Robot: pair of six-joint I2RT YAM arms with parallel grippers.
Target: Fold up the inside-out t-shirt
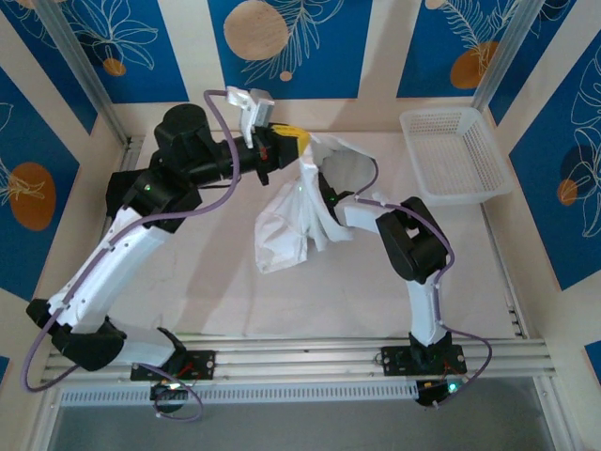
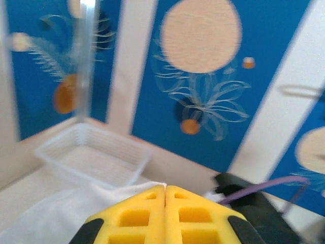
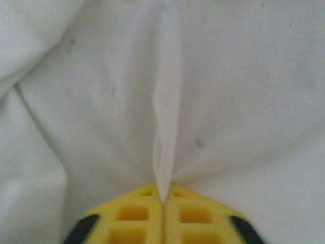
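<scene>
Up close, the right hand (image 3: 163, 201) is pinched shut on a thin ridge of the soft white t-shirt (image 3: 238, 91). Overhead, the closed left hand (image 1: 293, 137) grips its crumpled top.

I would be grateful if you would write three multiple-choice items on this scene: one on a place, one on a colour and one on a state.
1. Where on the table does the white basket stand?
A) the far right corner
B) the near left corner
C) the middle of the near edge

2. What colour are the fingers of the left gripper?
A) red
B) yellow
C) green

3. What state is the right gripper in?
A) wide open over bare table
B) shut on a pleat of the t-shirt
C) shut on the basket's rim

Answers:
1 A: the top view shows the basket at the far right.
2 B: the left wrist view shows yellow fingers.
3 B: the right wrist view shows its fingers closed, with a ridge of white cloth running out from between them.
</scene>
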